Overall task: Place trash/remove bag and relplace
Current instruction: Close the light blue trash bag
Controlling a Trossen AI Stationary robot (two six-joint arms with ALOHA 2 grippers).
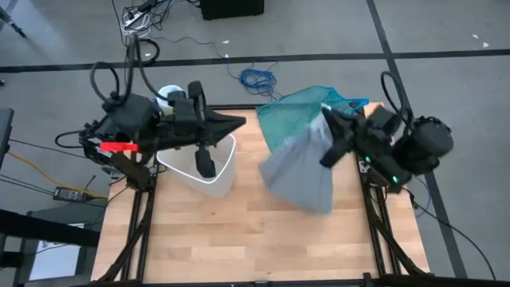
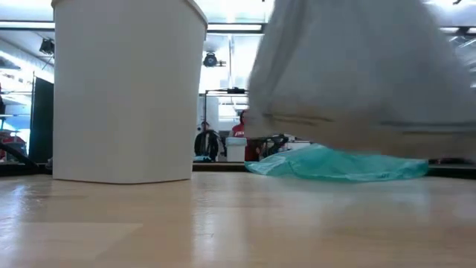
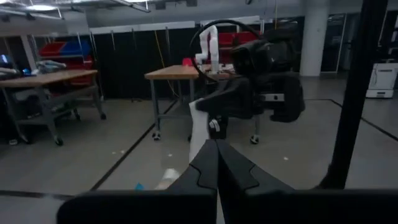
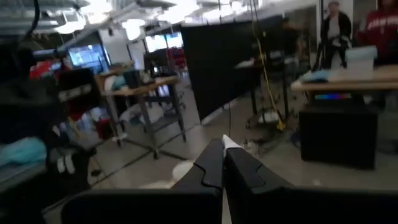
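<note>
the pale grey-white crinkly plastic bag (image 1: 299, 177) hangs lengthwise down from the right gripper (image 1: 327, 127), whose fingers are clenched on its top edge. the white open plastic bin (image 1: 224, 177), lying off to the side from those fingers, sits directly under the left gripper (image 1: 237, 122), pinched shut on nothing visible. a teal-green translucent bag (image 1: 295, 114) lies behind.

Both arms reach inward, the left gripper (image 1: 239, 122) and right gripper (image 1: 325, 112) with jaws closed.
</note>
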